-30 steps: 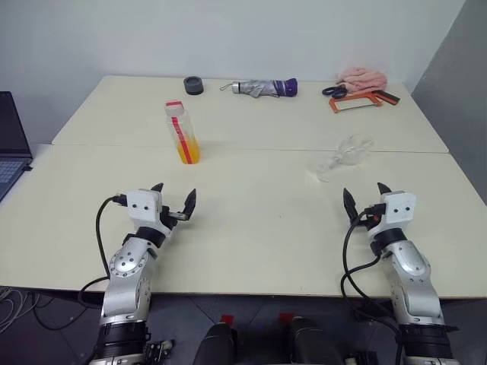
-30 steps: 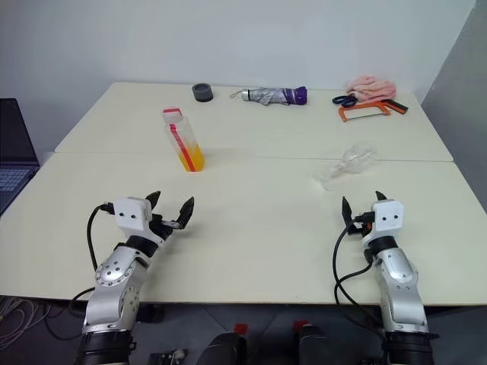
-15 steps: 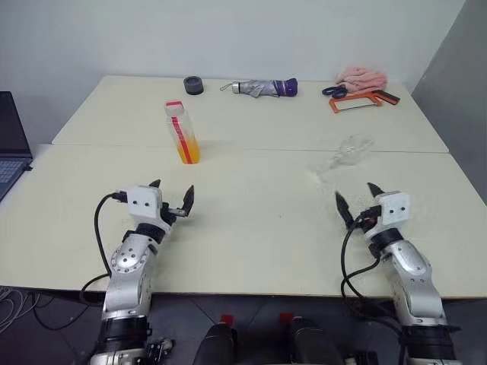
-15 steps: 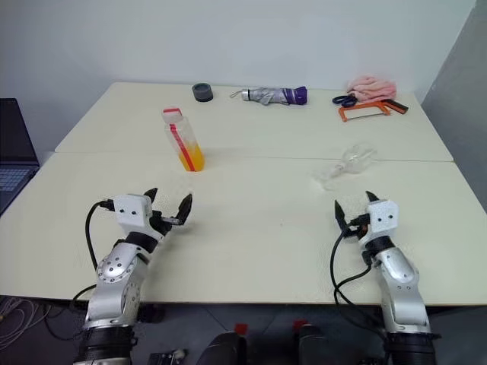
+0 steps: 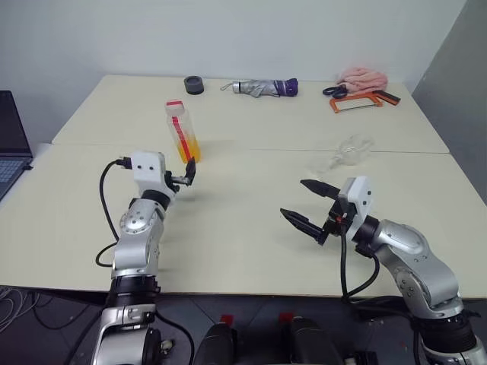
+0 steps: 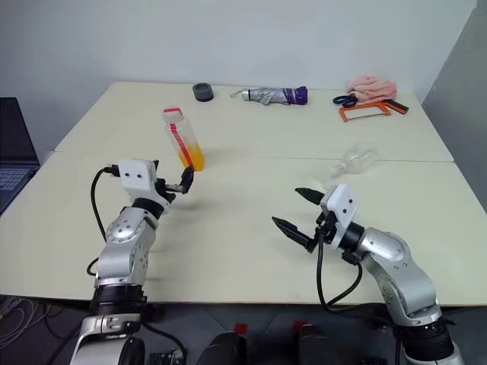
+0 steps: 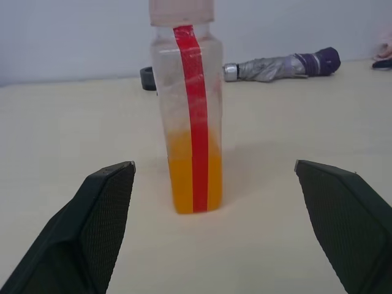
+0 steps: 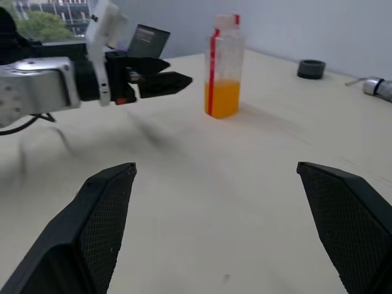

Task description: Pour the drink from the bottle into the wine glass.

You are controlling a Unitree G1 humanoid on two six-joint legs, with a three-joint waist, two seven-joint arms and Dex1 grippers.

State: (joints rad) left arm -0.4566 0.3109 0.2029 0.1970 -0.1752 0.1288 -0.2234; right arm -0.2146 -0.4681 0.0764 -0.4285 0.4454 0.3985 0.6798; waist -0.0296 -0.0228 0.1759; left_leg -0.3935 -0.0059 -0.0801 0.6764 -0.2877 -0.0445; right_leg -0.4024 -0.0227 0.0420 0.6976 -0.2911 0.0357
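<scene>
While the left arm reaches forward over the table (image 5: 251,251) in the left eye view, its forearm rises from the near edge and the left gripper (image 5: 176,176) points ahead at the bottle (image 5: 183,132), fingers spread wide with nothing between them, the tips just short of the bottle's base. That bottle stands upright near the seam of the two tabletops, long axis vertical, pale cap on top, the drink (image 5: 189,150) filling only its lower part. The right arm bends in from the right edge, and the right gripper (image 5: 308,204) is turned level and points toward the robot's left, its two black fingers apart and empty above bare tabletop. Beyond it, the wine glass (image 5: 342,156) lies on its side near the seam; which way its mouth points I cannot tell.

From the right eye view, the same layout holds: a folded umbrella (image 6: 271,95), a dark round object (image 6: 202,92), a pink cloth (image 6: 371,84) and an orange-framed tool (image 6: 367,111) lie along the far edge.

Seen from the left wrist view, the bottle stands straight ahead between the open fingertips (image 7: 107,202), its red strip facing the camera.

Seen from the right wrist view, the spread fingers (image 8: 104,208) frame the tabletop, with the left gripper and the upright bottle across it.
</scene>
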